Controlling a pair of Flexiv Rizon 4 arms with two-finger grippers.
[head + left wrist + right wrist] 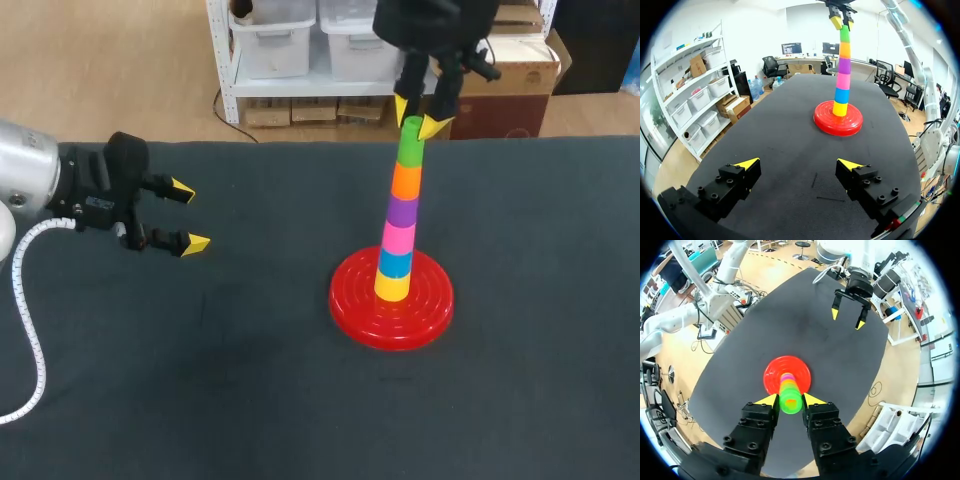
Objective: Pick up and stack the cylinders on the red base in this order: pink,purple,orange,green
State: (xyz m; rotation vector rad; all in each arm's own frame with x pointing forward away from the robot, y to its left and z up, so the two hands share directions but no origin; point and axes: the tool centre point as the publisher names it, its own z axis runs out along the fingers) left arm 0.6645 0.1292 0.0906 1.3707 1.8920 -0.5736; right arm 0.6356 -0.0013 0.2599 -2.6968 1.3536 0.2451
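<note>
A tall stack stands on the red base [352, 305] right of the table's middle. From the bottom it goes yellow, blue, pink [399, 239], purple [403, 211], orange [406, 180], and the green cylinder [409, 150] on top. My right gripper [417, 118] hangs straight above the stack, its yellow tips pressed against both sides of the green cylinder's upper end [791, 403]. My left gripper [185, 215] stands open and empty at the table's left, well away from the stack; its own view shows the stack [842, 80] far ahead of it.
Black cloth [250, 380] covers the table. A white cable [25, 330] trails from my left arm along the left edge. Nothing else lies on the cloth around the base.
</note>
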